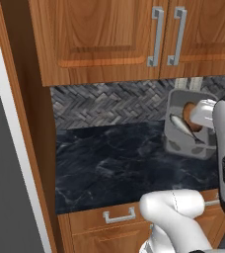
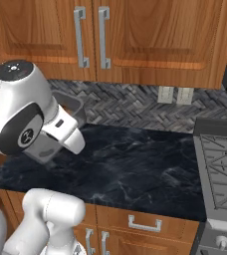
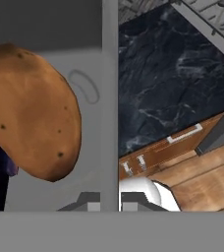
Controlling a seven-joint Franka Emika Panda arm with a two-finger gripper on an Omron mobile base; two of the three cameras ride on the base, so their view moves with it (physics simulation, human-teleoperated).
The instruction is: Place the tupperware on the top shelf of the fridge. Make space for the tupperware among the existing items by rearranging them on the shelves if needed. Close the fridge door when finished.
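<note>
The tupperware [image 1: 182, 129], a dark-grey tub, hangs tilted above the black counter [image 1: 109, 165] with its open side toward the left base camera. Orange-brown food [image 1: 189, 114] and a pale piece [image 1: 179, 124] lie inside. My gripper [image 1: 199, 122] is shut on the tub's right wall. In the hand view the two fingertips [image 3: 89, 201] pinch the tub's grey wall [image 3: 110, 98], the gripper [image 3: 110, 202] being shut on it, with a brown potato-like lump [image 3: 33, 110] to the left. In the right base view the tub's rim [image 2: 70, 103] peeks from behind the arm. The fridge's top shelf and door are out of view.
A tall dark-grey panel with a pale edge [image 1: 3, 188] stands at far left beside a wooden side wall. Wooden cabinets [image 2: 135, 35] hang overhead, and drawers [image 1: 118, 216] run under the counter. A stove [image 2: 220, 164] sits at right, with wall outlets [image 2: 175, 94] on the backsplash.
</note>
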